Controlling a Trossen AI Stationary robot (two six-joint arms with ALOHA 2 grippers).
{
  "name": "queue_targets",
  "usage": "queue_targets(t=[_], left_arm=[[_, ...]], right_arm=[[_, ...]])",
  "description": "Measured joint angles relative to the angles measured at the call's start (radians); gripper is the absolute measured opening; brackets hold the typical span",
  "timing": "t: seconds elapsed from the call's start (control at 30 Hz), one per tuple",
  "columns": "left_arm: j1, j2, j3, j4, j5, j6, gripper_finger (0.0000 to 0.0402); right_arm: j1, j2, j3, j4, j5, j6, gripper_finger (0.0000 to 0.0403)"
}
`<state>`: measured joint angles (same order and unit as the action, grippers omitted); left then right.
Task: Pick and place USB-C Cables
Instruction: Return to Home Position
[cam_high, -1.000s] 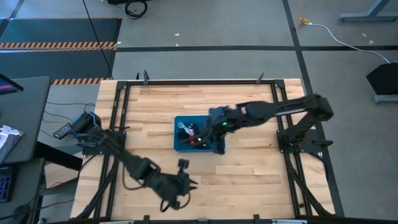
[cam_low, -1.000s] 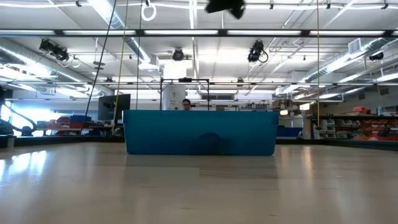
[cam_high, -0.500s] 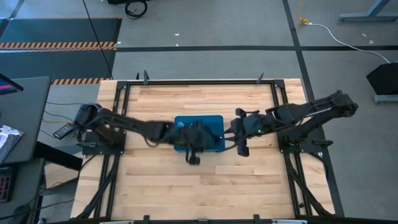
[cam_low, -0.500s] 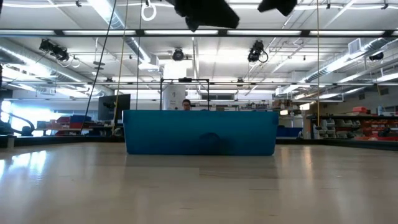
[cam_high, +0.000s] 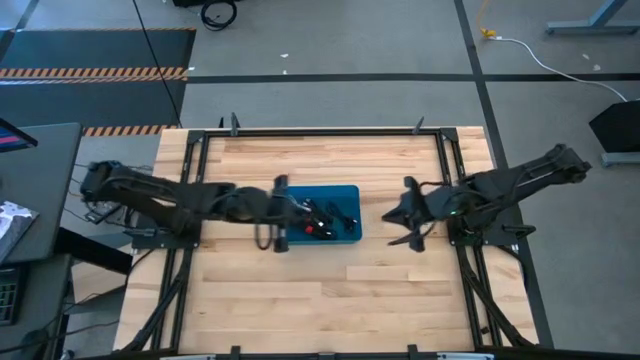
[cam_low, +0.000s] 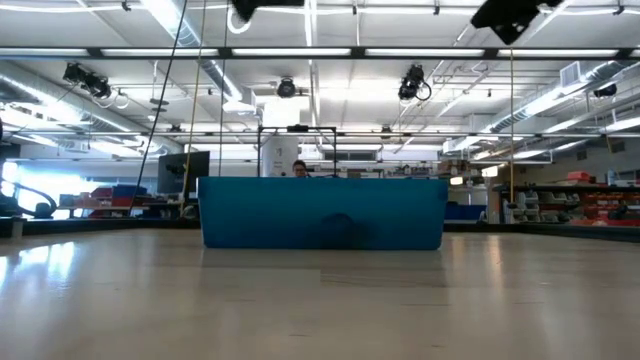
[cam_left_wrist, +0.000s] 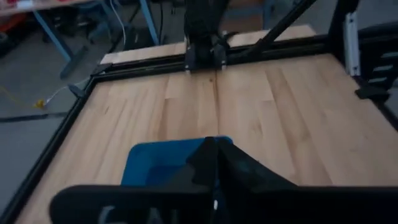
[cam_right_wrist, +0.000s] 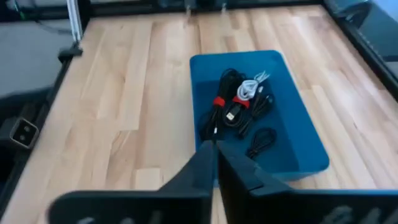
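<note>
The USB-C cables (cam_right_wrist: 239, 104) lie in a heap on the floor of a blue bin (cam_high: 345, 195) at the table's middle. They are black bundles with red parts and one white one, and a small black coil (cam_right_wrist: 261, 142) lies apart from them. In the high view they show as a dark cluster (cam_high: 328, 218). My left gripper (cam_high: 296, 210) hovers, shut and empty, over the bin's left end, where its wrist view shows the bin (cam_left_wrist: 155, 167) below the fingers (cam_left_wrist: 214, 149). My right gripper (cam_high: 388, 216), shut and empty (cam_right_wrist: 214, 146), hangs in the air to the right of the bin.
The bin's blue wall (cam_low: 322, 212) fills the middle of the low view, with both arms only at the picture's top. Black frame rails (cam_high: 320, 131) border the wooden table. Bare wood lies on all sides of the bin.
My left arm swung up from the table's near edge to above the bin, then drew back toward the left until its gripper was over the bin's left end. My right gripper drew away from above the bin and moved toward the table's right edge.
</note>
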<state>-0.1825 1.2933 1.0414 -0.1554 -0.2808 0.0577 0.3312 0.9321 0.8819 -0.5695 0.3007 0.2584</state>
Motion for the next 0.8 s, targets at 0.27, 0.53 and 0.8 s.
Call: queue_targets(t=[0.27,0.53,0.8], left_arm=[[-0.003,-0.393,-0.505,0.407,-0.003,-0.074,0.0006],[-0.043,-0.717,-0.703,0.426,-0.05,-0.094,0.0003],[-0.03,-0.854,-0.76,0.419,-0.081,-0.004,0.0003]], right_arm=[[0.075,-0.22,-0.142,-0.022,0.112,0.118,0.0008],[0.16,-0.343,-0.22,-0.133,0.3,0.235,0.0003],[0.175,-0.435,-0.234,0.078,0.208,-0.077,0.0002]])
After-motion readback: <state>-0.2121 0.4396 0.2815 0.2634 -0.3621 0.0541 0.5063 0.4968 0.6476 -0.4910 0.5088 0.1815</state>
